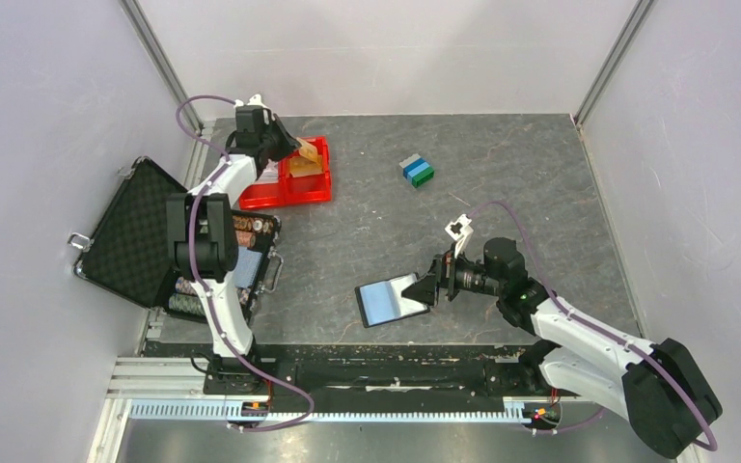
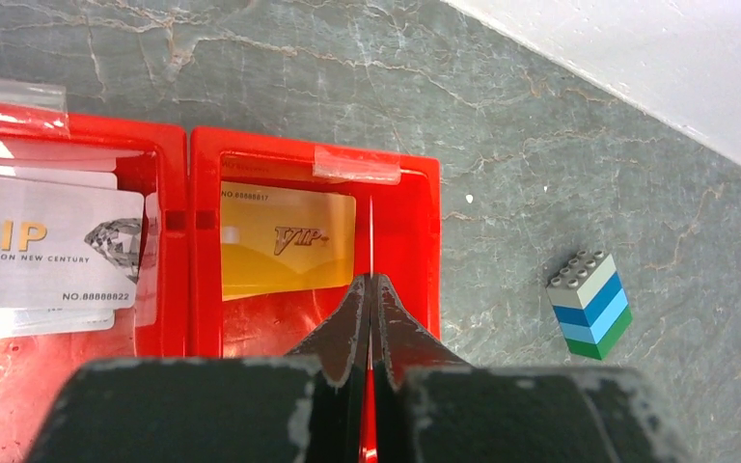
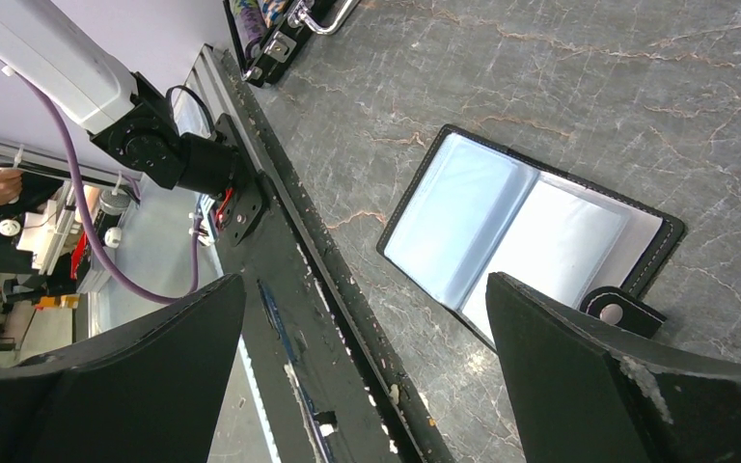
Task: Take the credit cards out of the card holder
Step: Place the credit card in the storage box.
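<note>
Left tool point(image 2: 371, 282) pinches edge-on card point(image 1: 306, 150); right tool point(image 3: 367, 282) overlaps card holder point(image 3: 502, 241).

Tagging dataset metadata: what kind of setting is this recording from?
Probably a lab robot test cell: plain white walls box in a grey tabletop, two arms are bolted to a rail at its edge, and the red tray, block stack and foam-lined case look like staged props.

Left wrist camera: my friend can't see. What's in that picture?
The left gripper pinches a thin card edge-on above a red tray. A gold VIP card lies in its right compartment, a white VIP card in its left; stacked blocks sit nearby.
</note>
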